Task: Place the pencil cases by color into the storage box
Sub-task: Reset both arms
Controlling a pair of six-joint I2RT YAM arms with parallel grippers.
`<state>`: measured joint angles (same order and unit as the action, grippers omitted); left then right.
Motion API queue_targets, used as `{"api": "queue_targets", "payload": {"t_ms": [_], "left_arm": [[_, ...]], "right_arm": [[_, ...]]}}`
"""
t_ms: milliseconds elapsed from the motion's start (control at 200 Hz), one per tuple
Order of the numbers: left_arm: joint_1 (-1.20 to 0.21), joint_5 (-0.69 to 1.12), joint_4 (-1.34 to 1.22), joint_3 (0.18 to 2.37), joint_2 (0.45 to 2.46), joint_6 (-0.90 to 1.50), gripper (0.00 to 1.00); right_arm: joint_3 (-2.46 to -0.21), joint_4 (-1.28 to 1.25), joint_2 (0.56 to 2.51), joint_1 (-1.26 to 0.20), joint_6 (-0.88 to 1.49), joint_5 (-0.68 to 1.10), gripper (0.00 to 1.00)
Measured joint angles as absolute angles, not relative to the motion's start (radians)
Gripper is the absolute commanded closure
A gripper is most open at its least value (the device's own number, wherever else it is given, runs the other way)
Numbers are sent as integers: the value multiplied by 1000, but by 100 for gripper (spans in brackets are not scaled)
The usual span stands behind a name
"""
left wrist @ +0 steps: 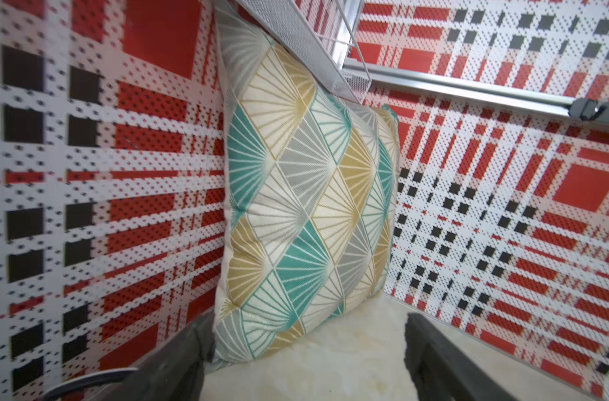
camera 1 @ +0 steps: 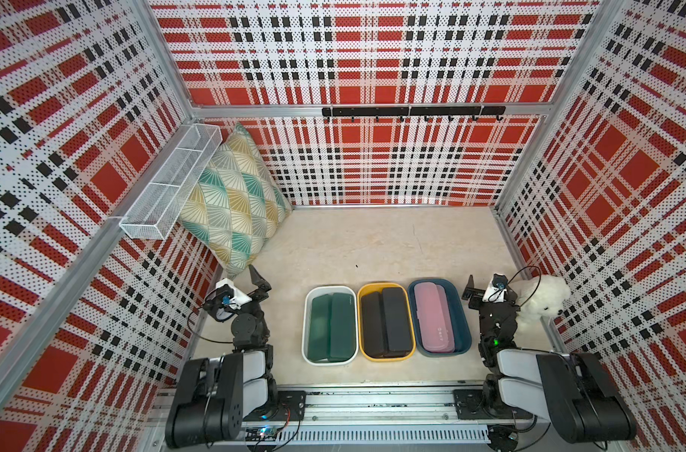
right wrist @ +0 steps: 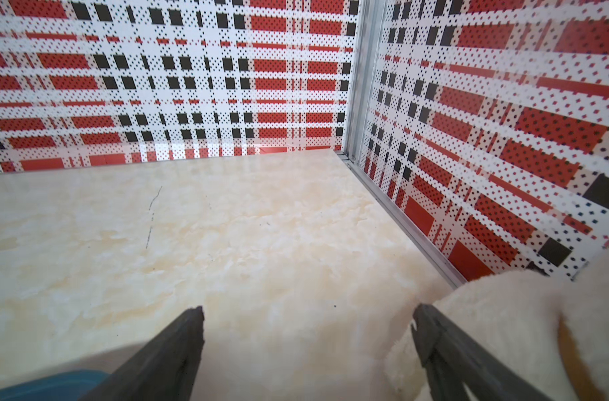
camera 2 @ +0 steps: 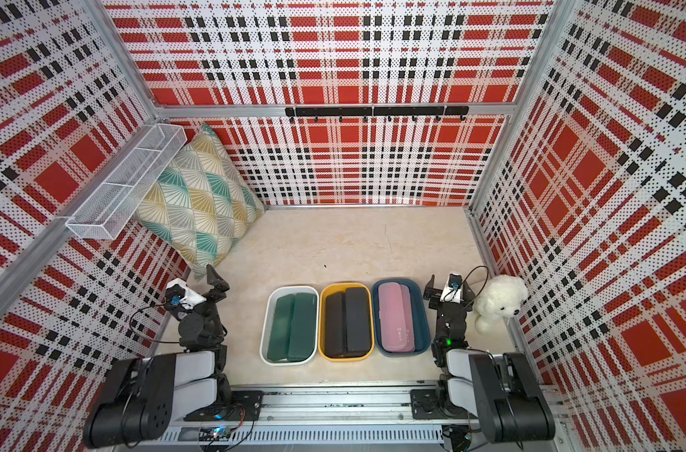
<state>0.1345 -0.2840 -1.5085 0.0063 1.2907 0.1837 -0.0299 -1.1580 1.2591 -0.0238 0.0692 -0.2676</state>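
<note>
Cases point(camera 1: 396, 321) all lie front-to-back in the tubs point(camera 1: 385, 285), right between left gripper point(left wrist: 308, 321) and right gripper point(right wrist: 306, 312), both gaping wide, holding nothing.

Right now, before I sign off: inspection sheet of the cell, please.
Surface: beige table; no loose cases seen on it.
Job's things: green cases in white tub; black cases in yellow tub; pink cases in blue tub; side by side or overlapping, count unclear.
Clutter: pillow in far left corner; plush dog beside right arm; mesh basket on left wall; hook rail on back wall.
Grippers: left gripper open, empty; right gripper open, empty, next to plush dog.
Cables: cable loops at both wrist cameras, apart from tubs.
Surroundings: plaid perforated walls, aluminium frame.
</note>
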Motion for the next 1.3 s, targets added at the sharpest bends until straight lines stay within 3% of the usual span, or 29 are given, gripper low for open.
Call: {"api": "queue_targets", "payload": {"t_ms": [180, 401, 651, 797, 942, 1122, 1303], "left_arm": [[137, -188, -1571, 6, 1478, 194, 15], [111, -150, -1589, 6, 1481, 170, 15], [103, -178, -1574, 6, 1169, 158, 14], [100, -227, -1446, 6, 934, 134, 8], [111, -258, -1375, 6, 859, 147, 7], [96, -245, -1436, 6, 1110, 174, 10], [31, -223, -1565, 8, 1520, 126, 1]], "right_arm": [[-81, -1335, 1489, -10, 88, -165, 0], [-287, -1192, 1553, -10, 56, 0, 0], [-302, -1111, 1551, -10, 42, 54, 0], [-302, -1099, 1551, -9, 42, 65, 0], [-302, -1095, 1551, -10, 41, 68, 0], [-302, -1090, 1551, -9, 41, 68, 0], [-302, -1089, 1551, -9, 41, 68, 0]]}}
